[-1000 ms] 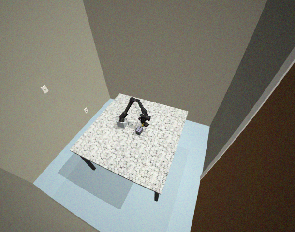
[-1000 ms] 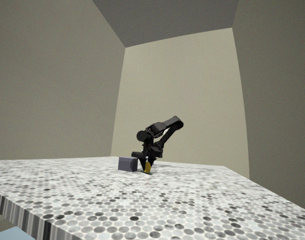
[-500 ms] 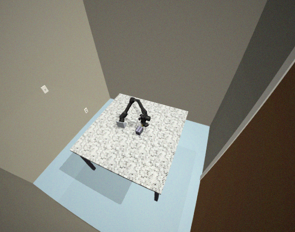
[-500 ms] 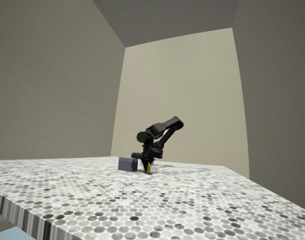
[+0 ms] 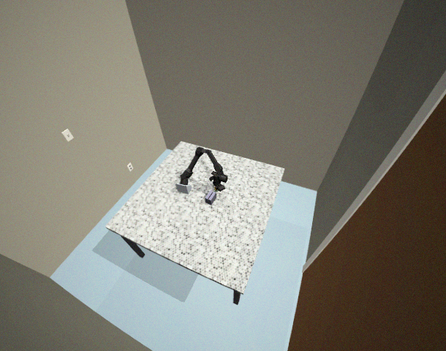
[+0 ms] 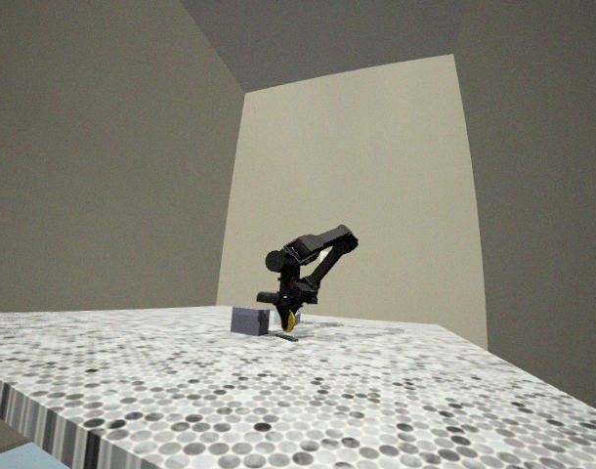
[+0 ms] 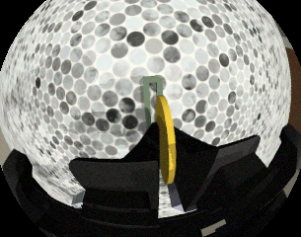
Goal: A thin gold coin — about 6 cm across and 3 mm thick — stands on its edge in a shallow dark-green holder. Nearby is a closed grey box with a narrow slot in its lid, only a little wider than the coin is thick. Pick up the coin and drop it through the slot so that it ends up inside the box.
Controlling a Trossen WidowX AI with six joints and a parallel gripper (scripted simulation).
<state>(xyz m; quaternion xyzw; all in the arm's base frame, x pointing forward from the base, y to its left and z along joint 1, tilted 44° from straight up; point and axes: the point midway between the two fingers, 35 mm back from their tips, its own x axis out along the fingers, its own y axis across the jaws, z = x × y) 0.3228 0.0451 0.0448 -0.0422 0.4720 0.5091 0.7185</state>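
Thin gold disc coin [image 7: 165, 140], on edge, clamped in black hand [image 7: 161, 170], lifted just clear of dark-green holder [image 7: 150, 95] near surface's middle. Best kept vertical, raised straight, then aligned edge-first over grey box [image 6: 249, 320] beside.

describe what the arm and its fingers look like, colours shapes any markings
The arm is matte black throughout, built of slim boxy links joined by round cylindrical joints, on a pale grey base block. No loose cables or markings show. The fingers are black, angular wedges tapering toward their tips.
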